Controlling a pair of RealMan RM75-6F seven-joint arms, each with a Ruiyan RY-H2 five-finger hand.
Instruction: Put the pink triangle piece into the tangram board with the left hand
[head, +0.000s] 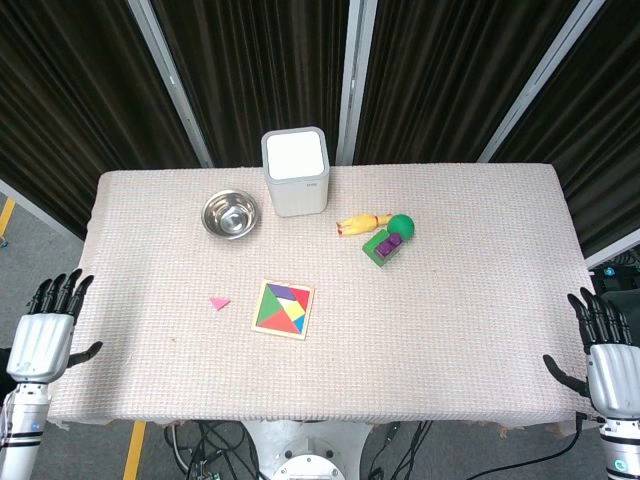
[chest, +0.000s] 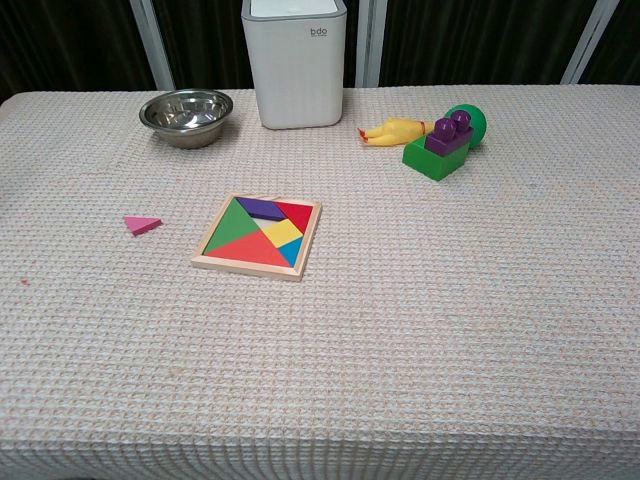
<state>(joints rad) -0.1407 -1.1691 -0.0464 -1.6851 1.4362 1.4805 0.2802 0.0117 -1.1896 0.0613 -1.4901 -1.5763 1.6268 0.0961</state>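
Note:
The pink triangle piece (head: 220, 302) (chest: 141, 225) lies flat on the table cloth, a short way left of the tangram board (head: 282, 309) (chest: 259, 236). The wooden-framed board holds several coloured pieces. My left hand (head: 45, 335) hangs off the table's left edge in the head view, fingers spread, holding nothing, well left of the triangle. My right hand (head: 608, 350) hangs past the table's right edge, fingers apart and empty. Neither hand shows in the chest view.
A steel bowl (head: 230, 214) (chest: 186, 115) and a white box-shaped container (head: 296, 170) (chest: 297, 62) stand at the back. A yellow rubber chicken (head: 362, 223) (chest: 393, 131), a green ball (head: 401, 224) and a green-and-purple block (head: 385, 245) (chest: 442, 146) lie right of centre.

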